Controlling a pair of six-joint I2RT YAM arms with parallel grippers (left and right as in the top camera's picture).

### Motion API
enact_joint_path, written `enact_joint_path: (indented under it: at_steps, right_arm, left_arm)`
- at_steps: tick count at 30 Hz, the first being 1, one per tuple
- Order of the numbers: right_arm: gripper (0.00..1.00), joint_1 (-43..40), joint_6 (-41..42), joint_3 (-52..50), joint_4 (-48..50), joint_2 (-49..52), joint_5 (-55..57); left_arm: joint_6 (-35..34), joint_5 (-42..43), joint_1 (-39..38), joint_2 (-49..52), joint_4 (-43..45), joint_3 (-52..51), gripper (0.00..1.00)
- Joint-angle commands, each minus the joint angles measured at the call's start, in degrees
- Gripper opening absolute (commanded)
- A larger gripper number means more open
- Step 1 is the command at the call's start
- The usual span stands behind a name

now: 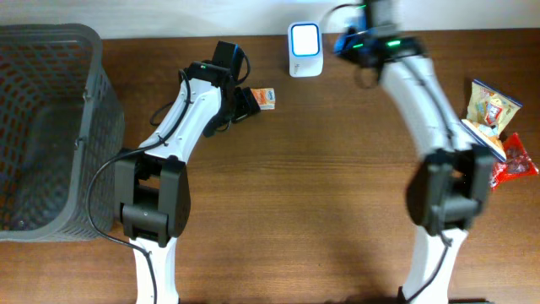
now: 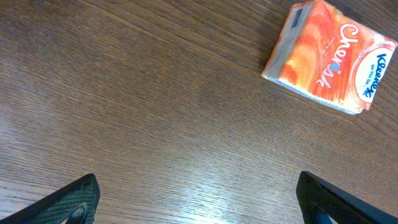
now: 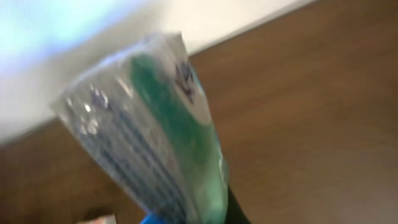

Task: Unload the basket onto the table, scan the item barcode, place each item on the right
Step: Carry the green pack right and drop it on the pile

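Note:
My right gripper [image 1: 348,40] is at the table's far edge, just right of the white scanner [image 1: 305,49]. It is shut on a clear-and-green plastic packet [image 3: 155,130], which fills the blurred right wrist view and hides the right gripper [image 3: 199,214] almost entirely. In the overhead view the packet shows only as a blue-green patch at the jaws. My left gripper [image 1: 245,103] is open over bare wood, with an orange Kleenex tissue pack [image 1: 266,97] lying just beyond it. In the left wrist view that tissue pack [image 2: 329,56] lies at the upper right, apart from the left gripper [image 2: 199,199], whose fingers [image 2: 68,202] hold nothing.
A grey mesh basket [image 1: 46,51] stands at the left edge. At the right edge lie a yellow-and-blue snack bag [image 1: 489,110] and a red packet [image 1: 516,162]. A cable runs from the left arm toward the basket.

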Motion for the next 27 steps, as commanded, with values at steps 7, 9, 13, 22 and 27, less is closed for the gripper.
enact_joint_path:
  at_steps: [7,9,13,22,27]
  right_arm:
    - [0.04,-28.8,9.6,-4.7,-25.6,-1.9,3.8]
    - [0.04,-33.4,9.6,-8.4,-25.3,-1.9,5.9]
    - [0.24,-39.1,8.9,-11.8,-24.6,-1.8,5.8]
    - [0.99,-39.5,2.9,-11.8,-26.6,-4.3,-5.4]
    - [0.98,-38.2,1.4,-11.8,-29.8,-17.7,-13.6]
  left_arm:
    - [1.0,-0.6,0.0,0.2,-0.5,0.8,0.99]
    - [1.0,-0.6,0.0,0.2,-0.9,0.8,0.99]
    - [1.0,-0.6,0.0,0.2,-1.1,0.8,0.99]
    - [3.8,-0.5,0.1,0.2,-3.2,0.9,0.99]
    - [12.3,-0.7,0.1,0.0,-15.0,13.3,0.99]
